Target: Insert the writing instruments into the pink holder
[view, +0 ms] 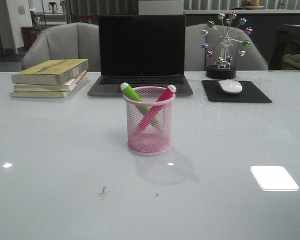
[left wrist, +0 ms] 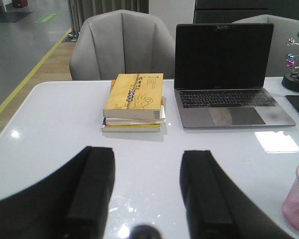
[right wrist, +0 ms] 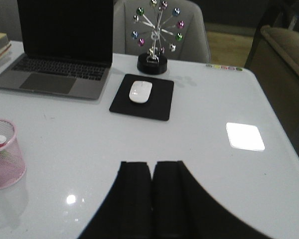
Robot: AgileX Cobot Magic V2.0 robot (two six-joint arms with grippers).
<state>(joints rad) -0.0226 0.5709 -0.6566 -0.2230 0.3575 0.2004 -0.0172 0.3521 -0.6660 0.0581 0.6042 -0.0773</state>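
The pink mesh holder [view: 150,127] stands upright at the middle of the white table. Inside it the green marker [view: 133,93] leans to the left and the magenta marker [view: 160,102] leans to the right, crossing each other, whitish ends above the rim. The holder's edge also shows in the left wrist view [left wrist: 297,199] and in the right wrist view [right wrist: 5,157]. My left gripper [left wrist: 147,155] is open over bare table, nothing between its fingers. My right gripper [right wrist: 153,167] is shut and empty. Neither arm appears in the front view.
A dark laptop [view: 141,55] stands open behind the holder. A stack of yellow books [view: 51,77] lies back left. A white mouse [view: 230,86] rests on a black pad [view: 236,92] back right, with a ball ornament [view: 224,45] behind it.
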